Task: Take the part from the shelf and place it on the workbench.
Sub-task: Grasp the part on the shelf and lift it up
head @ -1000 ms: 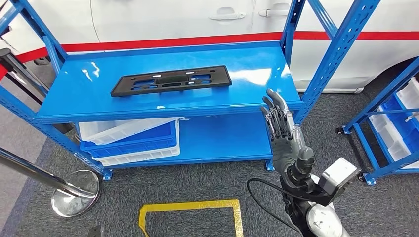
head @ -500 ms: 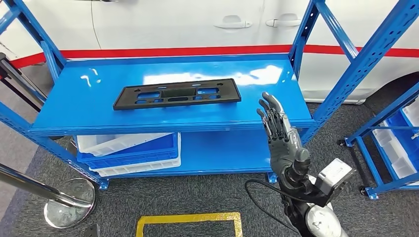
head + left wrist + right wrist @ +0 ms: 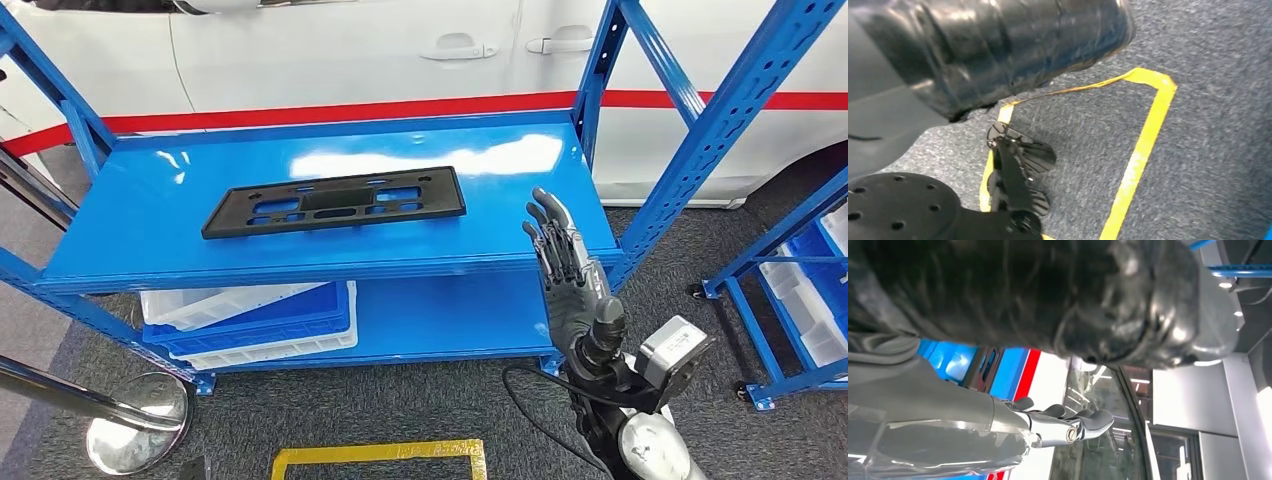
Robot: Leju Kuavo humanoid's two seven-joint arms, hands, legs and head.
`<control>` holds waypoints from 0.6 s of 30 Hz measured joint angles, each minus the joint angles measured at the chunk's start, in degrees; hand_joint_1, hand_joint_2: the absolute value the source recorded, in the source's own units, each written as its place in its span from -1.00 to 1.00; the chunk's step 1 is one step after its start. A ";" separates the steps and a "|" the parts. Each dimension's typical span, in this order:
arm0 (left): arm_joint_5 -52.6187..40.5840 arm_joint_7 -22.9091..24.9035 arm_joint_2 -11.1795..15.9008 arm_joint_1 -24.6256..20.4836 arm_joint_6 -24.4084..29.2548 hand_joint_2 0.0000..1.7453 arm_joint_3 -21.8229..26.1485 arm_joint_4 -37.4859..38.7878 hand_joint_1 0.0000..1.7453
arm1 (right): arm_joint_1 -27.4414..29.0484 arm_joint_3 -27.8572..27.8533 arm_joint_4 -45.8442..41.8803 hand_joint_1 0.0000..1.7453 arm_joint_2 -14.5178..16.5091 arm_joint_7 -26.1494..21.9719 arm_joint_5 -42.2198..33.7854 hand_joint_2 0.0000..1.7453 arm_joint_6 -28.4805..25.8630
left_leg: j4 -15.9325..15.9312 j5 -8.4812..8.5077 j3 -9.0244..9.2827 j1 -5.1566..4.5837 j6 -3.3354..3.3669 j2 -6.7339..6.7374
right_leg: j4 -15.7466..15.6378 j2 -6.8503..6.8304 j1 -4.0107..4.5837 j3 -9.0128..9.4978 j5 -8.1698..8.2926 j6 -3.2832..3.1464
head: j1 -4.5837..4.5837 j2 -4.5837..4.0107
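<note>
The part (image 3: 335, 200) is a flat black plate with several cutouts, lying lengthwise on the top board of the blue shelf (image 3: 150, 240). My right hand (image 3: 565, 265) is raised in front of the shelf's front edge, right of the part and apart from it, fingers straight and spread, holding nothing. In the right wrist view its fingers (image 3: 1068, 422) stretch out against the white car. My left hand (image 3: 998, 45) hangs over the grey carpet; its fingers are in view.
A white car with a red stripe (image 3: 350, 50) stands right behind the shelf. Blue and white crates (image 3: 250, 315) sit on the lower board. A chrome post base (image 3: 135, 415) is at the left, yellow floor tape (image 3: 380, 455) near me, another blue rack (image 3: 800, 290) at the right.
The whole picture has shifted, so the camera moved; the shelf now lies a little closer and more centred. My right hand stays raised and open. The part has not moved on the shelf.
</note>
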 joint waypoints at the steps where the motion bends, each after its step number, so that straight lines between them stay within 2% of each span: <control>1: -0.05 0.11 -0.01 0.06 -0.03 -1.00 -0.01 0.00 -1.00 | -0.06 0.03 0.10 -1.00 0.01 0.08 0.08 -1.00 0.10 | -1.17 1.59 0.09 0.00 0.12 0.00 | 0.00 0.04 0.02 0.17 -0.10 0.00 | 0.00 0.00; 3: -0.27 0.31 -0.01 0.05 -0.06 -1.00 -0.02 0.00 -1.00 | -0.49 0.10 0.27 -1.00 0.03 0.39 0.51 -1.00 0.38 | -8.15 6.06 2.70 -0.05 0.60 -0.01 | -0.03 0.13 0.04 0.62 -0.34 0.16 | 0.02 0.00; 4: -0.40 0.43 0.01 -0.02 -0.06 -1.00 -0.05 0.00 -1.00 | -0.90 0.16 0.36 -1.00 0.06 0.61 0.93 -0.50 0.56 | -11.69 7.52 4.17 -0.22 0.87 -0.03 | -0.02 0.20 0.11 0.76 -0.46 0.34 | 0.03 0.00; 5: -0.59 0.56 0.02 -0.11 -0.07 -1.00 -0.13 0.00 -1.00 | -1.41 0.30 0.47 -1.00 0.11 0.89 1.54 0.00 0.78 | -14.05 8.24 5.20 -0.37 1.14 -0.07 | -0.07 0.25 0.14 0.82 -0.49 0.60 | 0.03 0.00; 7: -0.98 0.93 0.05 -0.20 -0.22 -1.00 -0.46 0.00 -1.00 | -2.61 0.92 0.77 -1.00 0.37 1.57 3.19 1.00 1.20 | -15.44 8.26 5.76 -0.70 1.59 -0.14 | -0.30 0.33 0.18 0.84 -0.42 1.24 | 0.05 0.00; 9: -1.46 1.20 0.04 -0.19 -0.59 -1.00 -0.84 0.00 -1.00 | -4.18 1.83 1.20 -1.00 0.88 2.44 4.82 1.00 1.47 | -16.03 8.68 6.05 -0.47 2.23 -0.10 | -0.24 0.20 0.21 0.78 -0.57 1.85 | 0.11 0.00; 10: -1.69 1.24 0.02 -0.22 -0.81 -1.00 -1.02 0.00 -1.00 | -5.20 2.32 1.49 -1.00 1.20 2.89 5.46 1.00 1.52 | -16.38 8.91 6.22 -0.33 2.59 -0.05 | 0.72 0.08 0.25 0.38 -1.28 2.05 | 0.16 0.00; 11: -1.89 1.25 0.01 -0.27 -1.04 -1.00 -1.18 0.00 -1.00 | -6.34 2.86 1.87 -1.00 1.57 3.33 6.04 1.00 1.56 | -16.67 9.10 6.38 -0.19 2.92 0.00 | 2.84 -0.03 0.29 -0.57 -2.59 2.18 | 0.22 0.00; 13: -2.15 1.25 -0.02 -0.36 -1.44 -1.00 -1.52 0.00 -1.00 | -8.62 4.16 3.04 -1.00 2.44 4.09 6.97 1.00 1.76 | -16.73 9.13 6.41 -0.25 3.25 0.04 | 9.76 -0.13 0.27 -3.79 -5.98 2.31 | 0.28 0.00; 14: -2.25 1.31 -0.02 -0.37 -1.55 -1.00 -1.69 0.00 -1.00 | -9.75 4.95 3.84 -1.00 2.93 4.41 7.26 1.00 2.06 | -16.70 9.10 6.41 -0.28 3.31 0.02 | 12.93 -0.14 0.26 -5.35 -7.03 2.37 | 0.28 0.00; 15: -2.39 1.44 -0.02 -0.40 -1.61 -1.00 -1.89 0.00 -1.00 | -10.97 5.84 4.79 -1.00 3.45 4.70 7.40 1.00 2.50 | -16.66 9.07 6.42 -0.31 3.32 -0.02 | 14.53 -0.14 0.22 -6.21 -7.05 2.39 | 0.28 0.00; 16: -2.56 1.64 -0.02 -0.43 -1.61 -1.00 -2.15 0.00 -1.00 | -12.36 6.77 5.89 -1.00 3.95 4.95 7.42 1.00 3.01 | -16.60 9.02 6.45 -0.33 3.30 -0.07 | 14.05 -0.15 0.19 -6.09 -6.00 2.36 | 0.29 0.00; 18: -2.96 2.19 -0.05 -0.58 -1.61 -1.00 -2.67 0.00 -1.00 | -15.53 8.60 8.35 -1.00 5.14 5.28 7.30 1.00 3.92 | -16.33 8.83 6.54 -0.34 3.08 -0.17 | 7.64 -0.15 0.16 -3.28 -2.02 2.03 | 0.30 0.00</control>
